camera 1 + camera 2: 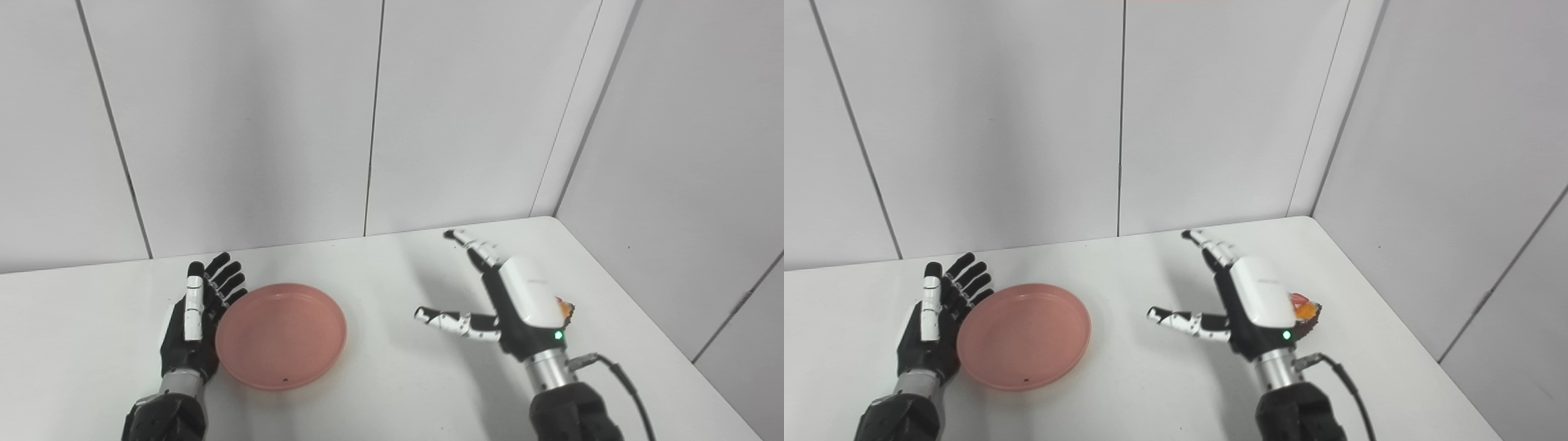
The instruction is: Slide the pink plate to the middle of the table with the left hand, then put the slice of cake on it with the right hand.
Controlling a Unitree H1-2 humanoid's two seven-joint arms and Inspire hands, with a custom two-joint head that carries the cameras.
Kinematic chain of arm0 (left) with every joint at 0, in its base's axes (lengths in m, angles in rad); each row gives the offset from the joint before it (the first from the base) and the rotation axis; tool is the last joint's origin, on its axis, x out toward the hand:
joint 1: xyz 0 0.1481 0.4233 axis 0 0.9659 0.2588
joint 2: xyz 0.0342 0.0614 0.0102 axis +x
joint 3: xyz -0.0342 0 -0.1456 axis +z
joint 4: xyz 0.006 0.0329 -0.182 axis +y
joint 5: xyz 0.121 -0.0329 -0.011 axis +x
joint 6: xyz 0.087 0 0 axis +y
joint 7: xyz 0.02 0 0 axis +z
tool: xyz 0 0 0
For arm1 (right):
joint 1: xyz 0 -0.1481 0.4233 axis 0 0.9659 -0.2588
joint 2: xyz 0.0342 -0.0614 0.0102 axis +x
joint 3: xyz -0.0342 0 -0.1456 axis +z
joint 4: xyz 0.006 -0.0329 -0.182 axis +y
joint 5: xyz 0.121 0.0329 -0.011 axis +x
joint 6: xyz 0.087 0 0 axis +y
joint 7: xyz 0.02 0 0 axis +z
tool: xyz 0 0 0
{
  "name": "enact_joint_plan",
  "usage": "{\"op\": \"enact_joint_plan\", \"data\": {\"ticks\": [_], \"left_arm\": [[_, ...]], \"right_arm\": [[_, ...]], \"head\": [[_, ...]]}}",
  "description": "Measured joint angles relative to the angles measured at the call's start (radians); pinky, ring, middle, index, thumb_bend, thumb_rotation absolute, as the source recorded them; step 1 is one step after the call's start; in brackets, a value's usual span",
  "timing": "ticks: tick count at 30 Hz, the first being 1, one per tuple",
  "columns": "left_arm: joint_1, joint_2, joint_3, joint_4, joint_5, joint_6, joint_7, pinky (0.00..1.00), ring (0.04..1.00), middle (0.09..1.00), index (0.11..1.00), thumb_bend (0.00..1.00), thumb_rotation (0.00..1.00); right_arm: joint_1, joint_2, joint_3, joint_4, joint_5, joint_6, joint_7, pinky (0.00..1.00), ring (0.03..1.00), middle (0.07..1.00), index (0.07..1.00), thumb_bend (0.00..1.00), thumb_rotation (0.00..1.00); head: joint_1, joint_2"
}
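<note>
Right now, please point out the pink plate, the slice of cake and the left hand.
pink plate (280, 335): left eye view, bare inner floor.
slice of cake (1304, 313): right eye view, orange top showing behind the right hand.
left hand (193, 324): left eye view, palm middle.

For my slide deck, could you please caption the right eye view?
Left robot hand open beside the pink plate; right robot hand open, cake slice behind it.
</note>
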Motion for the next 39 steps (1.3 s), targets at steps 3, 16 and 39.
{"op": "enact_joint_plan", "data": {"ticks": [3,16,39], "left_arm": [[-0.003,-0.005,0.001,0.006,0.000,-0.006,0.001,0.81,0.841,0.829,0.794,0.69,0.92],[-0.005,-0.007,0.001,0.008,-0.001,-0.006,0.003,0.81,0.844,0.827,0.791,0.68,0.92],[-0.010,0.000,-0.005,0.024,0.004,-0.015,-0.005,0.78,0.833,0.820,0.778,0.70,0.91]], "right_arm": [[-0.010,-0.032,-0.037,-0.007,-0.001,0.009,0.006,0.69,0.807,0.835,0.811,0.76,0.65],[-0.014,-0.159,-0.119,0.032,-0.078,0.068,0.052,0.72,0.838,0.846,0.805,0.82,0.59],[-0.016,-0.228,-0.079,0.335,-0.048,0.237,0.218,0.68,0.802,0.832,0.826,0.97,0.60]], "head": [[0.005,-0.003],[0.003,0.002],[0.008,0.009]]}}
